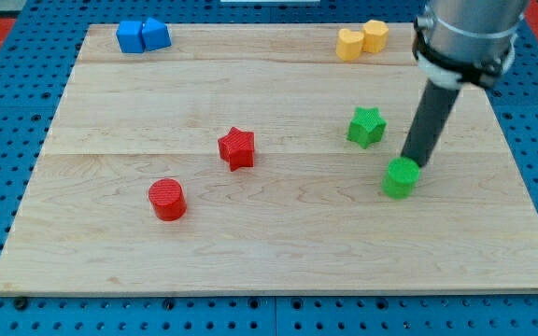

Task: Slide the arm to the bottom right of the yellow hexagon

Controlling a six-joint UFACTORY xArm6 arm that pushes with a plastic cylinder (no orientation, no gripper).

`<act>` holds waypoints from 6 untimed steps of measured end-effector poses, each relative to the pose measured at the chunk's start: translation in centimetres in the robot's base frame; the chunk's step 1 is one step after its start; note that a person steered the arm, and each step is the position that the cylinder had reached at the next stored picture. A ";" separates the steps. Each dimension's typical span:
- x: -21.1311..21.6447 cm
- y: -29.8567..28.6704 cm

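Note:
Two yellow blocks sit touching at the view's top right: the right one (375, 35) looks like a hexagon, and the left one (349, 44) has a shape I cannot make out for sure. My tip (410, 165) rests against the top right edge of a green cylinder (401, 177), well below and a little right of the yellow pair. A green star (366, 126) lies up and left of my tip.
A red star (236, 147) lies near the board's middle, a red cylinder (167, 199) below and left of it. Two blue blocks (142, 35) sit together at the top left. The wooden board (278, 261) lies on a blue pegboard.

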State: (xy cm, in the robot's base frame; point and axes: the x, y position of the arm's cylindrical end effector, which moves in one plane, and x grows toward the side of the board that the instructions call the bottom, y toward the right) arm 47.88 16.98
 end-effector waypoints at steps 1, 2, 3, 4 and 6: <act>0.2 0.3; -1.9 -3.4; 0.6 -2.8; 1.7 -0.3; -14.2 7.3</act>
